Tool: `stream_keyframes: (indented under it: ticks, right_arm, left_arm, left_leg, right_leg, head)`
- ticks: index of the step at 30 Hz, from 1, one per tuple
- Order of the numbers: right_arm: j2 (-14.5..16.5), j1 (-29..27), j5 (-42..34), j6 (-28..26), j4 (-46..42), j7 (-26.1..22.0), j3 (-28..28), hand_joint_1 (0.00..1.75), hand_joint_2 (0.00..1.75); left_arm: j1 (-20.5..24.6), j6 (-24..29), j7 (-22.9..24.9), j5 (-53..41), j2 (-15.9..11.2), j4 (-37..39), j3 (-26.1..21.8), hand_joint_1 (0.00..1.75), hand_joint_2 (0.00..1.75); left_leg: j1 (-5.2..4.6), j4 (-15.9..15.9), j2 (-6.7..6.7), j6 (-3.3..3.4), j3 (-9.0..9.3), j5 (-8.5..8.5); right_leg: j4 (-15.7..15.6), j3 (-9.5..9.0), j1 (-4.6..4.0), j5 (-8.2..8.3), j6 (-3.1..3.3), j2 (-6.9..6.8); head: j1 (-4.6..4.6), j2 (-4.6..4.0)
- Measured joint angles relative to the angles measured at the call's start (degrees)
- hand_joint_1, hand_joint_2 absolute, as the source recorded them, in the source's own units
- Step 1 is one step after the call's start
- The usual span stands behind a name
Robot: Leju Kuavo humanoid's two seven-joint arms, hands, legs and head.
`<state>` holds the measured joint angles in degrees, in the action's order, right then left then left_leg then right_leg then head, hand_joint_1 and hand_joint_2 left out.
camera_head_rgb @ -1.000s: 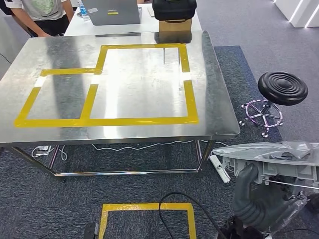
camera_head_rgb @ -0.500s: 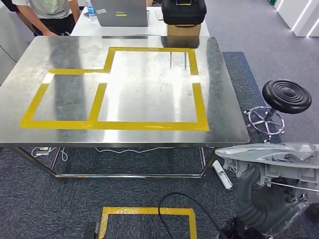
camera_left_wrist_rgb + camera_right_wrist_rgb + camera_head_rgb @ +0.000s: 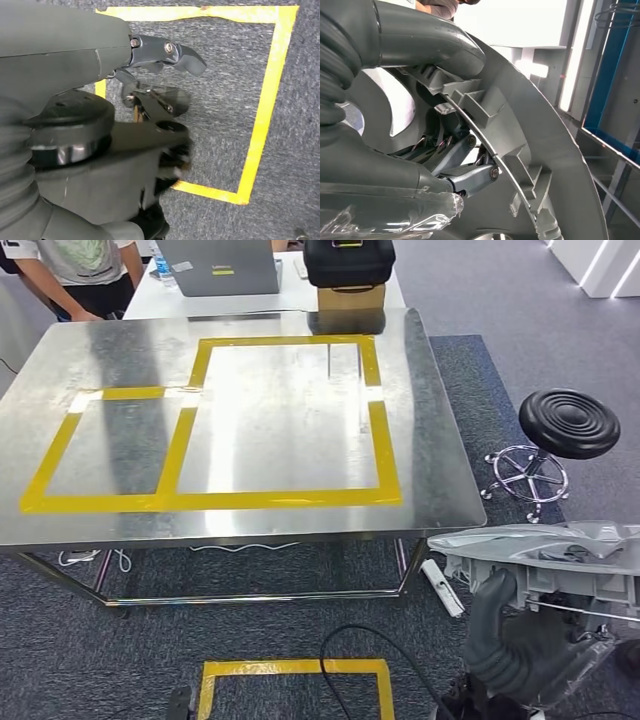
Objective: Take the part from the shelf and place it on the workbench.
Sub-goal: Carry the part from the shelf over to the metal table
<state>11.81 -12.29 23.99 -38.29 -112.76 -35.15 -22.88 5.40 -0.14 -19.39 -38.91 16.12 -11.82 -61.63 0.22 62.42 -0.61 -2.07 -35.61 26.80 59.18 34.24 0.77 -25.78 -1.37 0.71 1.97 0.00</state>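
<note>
Head view: the grey part [image 3: 551, 555] sits low on the robot's right side, held out over the carpet with its long axis running roughly side to side, about parallel to the near edge of the steel table [image 3: 445, 470]. The right robot hand [image 3: 521, 645] is under it, thumb up against its underside, clear plastic wrap trailing beside the wrist. The table lies ahead and to the left of the part, with its near right corner the closest piece of it; the part is beside that corner and lower than the tabletop, not yet over it. The yellow tape outline [image 3: 385, 455] on the top lies farther left and forward. My reading is that the placing move must carry the part up, forward and leftward, and the right arm is the only 1 placed to do it.

Left wrist view: the left robot hand [image 3: 151, 75] hangs over carpet and a yellow floor marking [image 3: 264, 120], fingers loosely apart and holding nothing, well away from the part.

Right wrist view: the right robot hand's fingers [image 3: 471, 175] and thumb are clamped across a ribbed rim of the part, so it is firmly gripped.
</note>
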Motion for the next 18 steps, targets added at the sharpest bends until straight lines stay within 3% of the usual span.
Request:
stream_keyframes:
  ticks: [2,6,7,9,10,11,12,13,15,16,18]
  right_arm:
    - [0.0,0.0,0.0,0.0,0.0,0.0,0.0,1.75,1.75]
    - [0.0,0.1,0.1,0.0,0.0,0.1,0.0,1.75,1.75]
    - [0.0,0.1,0.1,0.0,0.0,0.1,0.0,1.75,1.75]
    - [0.0,0.1,0.2,0.0,0.0,0.1,0.0,1.75,1.75]
    - [0.0,0.1,0.2,0.0,0.0,0.1,0.0,1.75,1.75]
    - [0.0,0.1,0.2,0.0,0.0,0.1,0.0,1.75,1.75]
    - [0.0,0.1,0.2,0.0,0.0,0.2,0.0,1.75,1.75]
    - [0.0,0.1,0.2,0.0,0.0,0.2,0.0,1.75,1.75]
    - [0.0,0.1,0.2,0.0,0.0,0.2,0.0,1.75,1.75]
    - [0.0,0.2,0.2,0.0,0.0,0.2,0.0,1.75,1.75]
    - [0.0,0.2,0.2,0.0,0.0,0.2,0.0,1.75,1.75]
  left_arm:
    - [0.1,0.0,0.0,0.0,0.0,0.0,0.0,0.00,1.75]
    - [0.1,0.0,0.0,0.0,0.1,0.0,0.0,0.00,1.75]
    - [0.1,0.1,0.0,0.0,0.1,0.0,0.0,0.00,1.75]
    - [0.1,0.1,0.0,0.0,0.1,0.0,0.0,0.00,1.75]
    - [0.1,0.1,0.0,0.0,0.1,0.0,0.0,0.00,1.75]
    - [0.1,0.1,0.0,0.0,0.1,0.0,0.0,0.00,1.75]
    - [0.0,0.1,0.0,0.0,0.1,0.0,0.0,0.00,1.75]
    - [0.0,0.2,0.0,0.0,0.1,0.0,0.0,0.00,1.75]
    - [0.1,0.2,0.0,0.0,0.2,0.0,0.0,0.00,1.75]
    - [0.1,0.2,0.0,0.0,0.2,0.0,0.0,0.00,1.75]
    - [0.1,0.1,0.1,0.0,0.2,0.0,0.0,0.00,1.75]
  left_leg:
    - [-0.02,-4.2,-0.07,0.47,1.76,-1.05]
    - [0.05,-4.7,-0.14,2.03,2.02,-0.92]
    - [0.15,-4.8,-0.13,2.34,2.14,-0.94]
    - [0.15,-4.8,-0.09,2.73,2.27,-0.82]
    - [0.12,-4.8,-0.07,2.80,2.30,-0.77]
    - [0.10,-4.8,-0.08,2.85,2.37,-0.70]
    - [0.08,-4.8,-0.11,2.86,2.49,-0.62]
    - [0.08,-4.8,-0.16,2.80,2.70,-0.51]
    - [-0.04,-4.7,-0.26,2.41,3.12,-0.14]
    - [-0.16,-4.6,-0.30,2.14,3.21,0.00]
    - [-0.32,-4.7,-0.31,1.59,3.21,0.06]
  right_leg:
    - [0.0,-0.01,-0.21,-0.19,-0.62,0.10]
    - [1.0,0.47,-0.15,-1.15,-1.88,-0.06]
    - [3.4,1.53,-0.14,-2.50,-2.13,-0.16]
    - [11.0,5.17,-0.12,-6.17,-2.46,-0.28]
    - [14.5,6.97,-0.12,-7.46,-2.53,-0.28]
    - [16.4,8.00,-0.13,-7.72,-2.55,-0.28]
    - [16.1,7.94,-0.13,-6.84,-2.50,-0.28]
    - [13.4,6.72,-0.12,-5.00,-2.39,-0.29]
    - [5.2,2.60,-0.16,-1.21,-2.10,-0.30]
    - [2.2,1.07,-0.18,-0.23,-1.89,-0.27]
    - [0.2,0.13,-0.33,-0.12,-1.38,-0.14]
  head:
    - [-0.06,0.00]
    - [-0.42,0.00]
    - [-0.57,0.00]
    - [-0.90,0.00]
    - [-0.94,0.00]
    - [-0.97,0.00]
    - [-0.98,0.00]
    - [-0.99,0.00]
    - [-1.01,0.00]
    - [-0.97,0.00]
    - [-0.87,0.00]
